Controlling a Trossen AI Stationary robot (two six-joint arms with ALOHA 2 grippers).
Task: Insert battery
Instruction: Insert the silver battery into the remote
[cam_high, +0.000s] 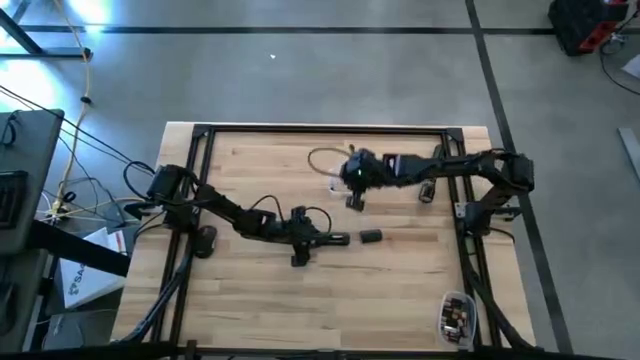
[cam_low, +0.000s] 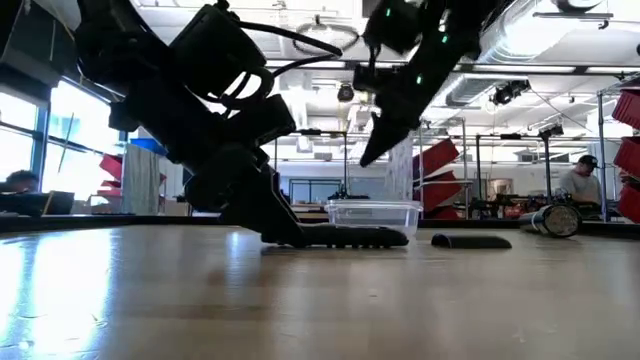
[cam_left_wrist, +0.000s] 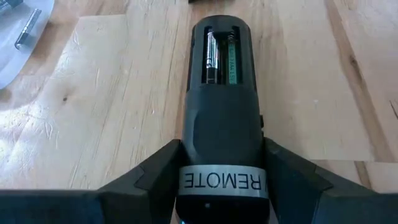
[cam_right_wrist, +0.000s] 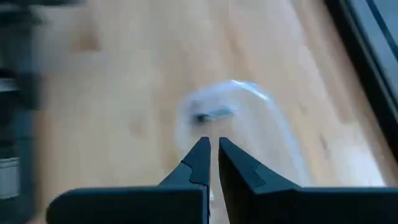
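The remote (cam_left_wrist: 222, 155) lies flat on the pale wooden counter (cam_high: 250, 300), clamped between the left gripper's (cam_left_wrist: 222, 186) jaws, its open bay showing two batteries (cam_left_wrist: 221, 59). The right gripper (cam_right_wrist: 212, 152) hangs above a clear plastic tub (cam_low: 372, 212), jaws almost together. Beyond the counter, a workshop with red bins and a seated person (cam_low: 578, 185).

Black remote (cam_left_wrist: 222, 134) lay flat, clamped between left gripper (cam_left_wrist: 222, 180) fingers, compartment open beyond fingertips, two batteries (cam_left_wrist: 221, 57) seated inside
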